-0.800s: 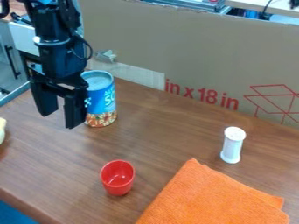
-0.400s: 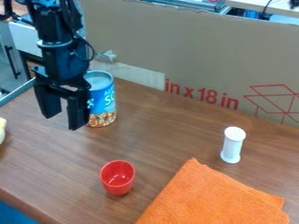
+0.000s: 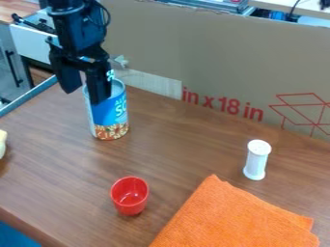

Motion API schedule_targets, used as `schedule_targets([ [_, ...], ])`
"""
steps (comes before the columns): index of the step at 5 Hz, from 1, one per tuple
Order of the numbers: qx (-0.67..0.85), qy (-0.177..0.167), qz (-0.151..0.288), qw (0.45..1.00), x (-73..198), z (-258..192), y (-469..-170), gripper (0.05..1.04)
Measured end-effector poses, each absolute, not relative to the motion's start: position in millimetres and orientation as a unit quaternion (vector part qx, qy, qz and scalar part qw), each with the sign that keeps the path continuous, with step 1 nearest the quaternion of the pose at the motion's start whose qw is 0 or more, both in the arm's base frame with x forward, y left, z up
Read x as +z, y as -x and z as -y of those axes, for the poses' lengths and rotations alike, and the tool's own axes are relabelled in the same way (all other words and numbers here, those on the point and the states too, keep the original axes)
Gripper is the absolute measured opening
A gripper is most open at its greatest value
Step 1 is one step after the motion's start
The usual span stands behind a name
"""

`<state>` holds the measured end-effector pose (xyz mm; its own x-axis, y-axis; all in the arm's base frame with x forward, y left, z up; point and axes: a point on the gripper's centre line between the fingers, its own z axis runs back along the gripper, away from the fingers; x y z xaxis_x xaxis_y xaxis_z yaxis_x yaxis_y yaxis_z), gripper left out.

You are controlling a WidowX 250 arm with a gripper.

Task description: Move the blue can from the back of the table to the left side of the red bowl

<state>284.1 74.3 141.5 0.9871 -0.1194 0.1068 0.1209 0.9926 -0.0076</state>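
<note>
While upright, can behind end effector.

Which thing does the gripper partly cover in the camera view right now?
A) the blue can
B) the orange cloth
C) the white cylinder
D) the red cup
A: one finger of the open gripper overlaps the upper left part of the blue can, whose lower part shows beneath it.
</note>
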Motion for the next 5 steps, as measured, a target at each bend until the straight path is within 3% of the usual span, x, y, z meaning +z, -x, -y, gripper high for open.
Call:
schedule_targets([
  [2,-0.083,0.007,0.093,0.992,147,-94,-353,1.008],
  [4,-0.076,0.004,0.110,0.991,131,-114,-388,1.008],
  [5,-0.065,-0.017,0.115,0.991,119,-120,-396,1.008],
])
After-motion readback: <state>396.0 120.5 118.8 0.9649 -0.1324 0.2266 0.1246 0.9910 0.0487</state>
